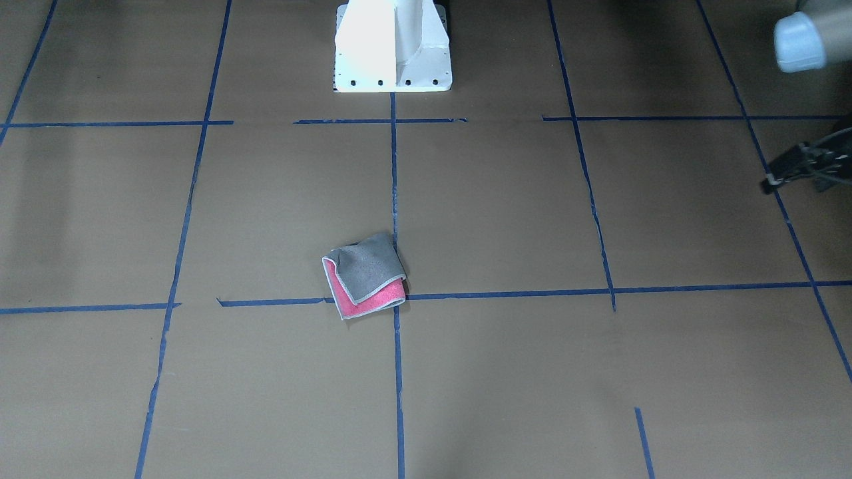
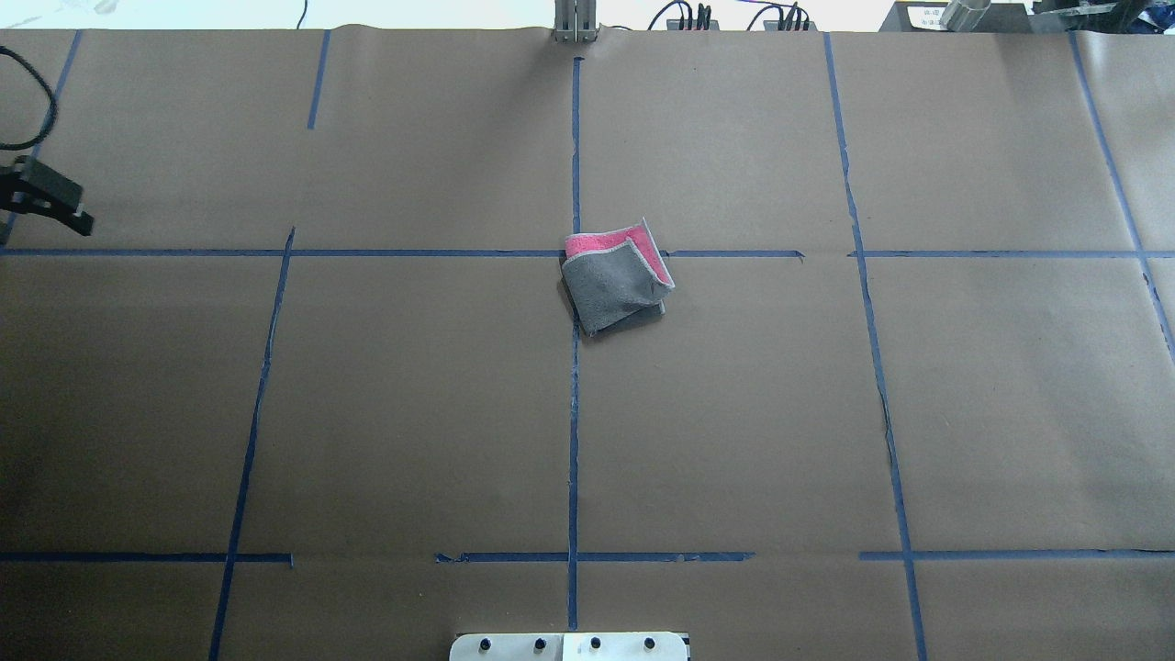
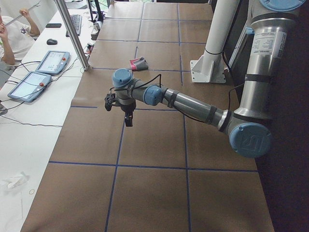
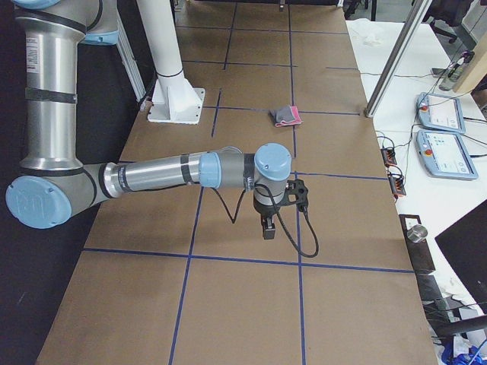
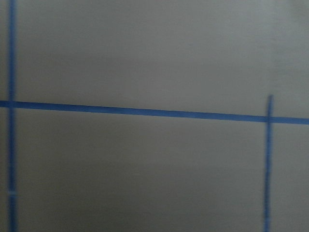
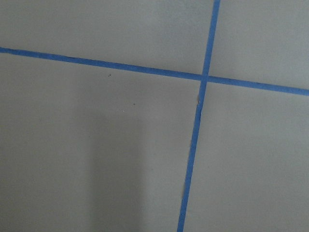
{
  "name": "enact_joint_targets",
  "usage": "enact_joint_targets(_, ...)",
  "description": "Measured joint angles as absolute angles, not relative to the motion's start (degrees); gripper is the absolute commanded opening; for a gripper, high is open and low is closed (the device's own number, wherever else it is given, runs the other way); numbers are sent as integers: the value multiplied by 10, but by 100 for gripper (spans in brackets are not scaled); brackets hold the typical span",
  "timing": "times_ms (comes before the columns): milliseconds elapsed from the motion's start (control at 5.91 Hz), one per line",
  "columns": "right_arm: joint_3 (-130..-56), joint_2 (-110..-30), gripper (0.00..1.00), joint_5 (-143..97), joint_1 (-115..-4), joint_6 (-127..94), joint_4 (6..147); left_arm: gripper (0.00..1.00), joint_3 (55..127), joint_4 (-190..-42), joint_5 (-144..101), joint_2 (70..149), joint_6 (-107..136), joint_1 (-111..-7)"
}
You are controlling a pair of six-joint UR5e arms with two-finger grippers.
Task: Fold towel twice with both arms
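The towel (image 1: 365, 276) lies folded into a small square at the middle of the table, dark grey face on top and a pink strip showing along two edges. It also shows in the overhead view (image 2: 613, 275) and, small, in both side views (image 3: 138, 63) (image 4: 286, 115). My left gripper (image 2: 83, 222) hangs far off at the table's left edge, fingers open and empty, also in the front view (image 1: 771, 183). My right gripper (image 4: 267, 232) hangs far from the towel toward the table's right end; I cannot tell whether it is open. Both wrist views show only paper and tape.
Brown paper with blue tape lines (image 2: 575, 413) covers the table. The white pedestal base (image 1: 393, 46) stands at the robot's side. Tablets (image 3: 36, 77) and a person sit at a side desk beyond the far edge. A metal post (image 3: 72, 36) stands there.
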State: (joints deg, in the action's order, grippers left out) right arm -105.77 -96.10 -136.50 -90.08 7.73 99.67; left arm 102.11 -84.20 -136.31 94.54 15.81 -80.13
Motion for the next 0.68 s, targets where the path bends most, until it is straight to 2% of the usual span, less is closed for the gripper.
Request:
enact_joint_targets(338, -1036, -969, 100, -1373, -914, 93, 984, 100, 951, -790, -1363, 935, -28, -897)
enact_joint_targets(677, -992, -968, 100, -1381, -915, 92, 947, 100, 888, -805, -1362, 919, -84, -921)
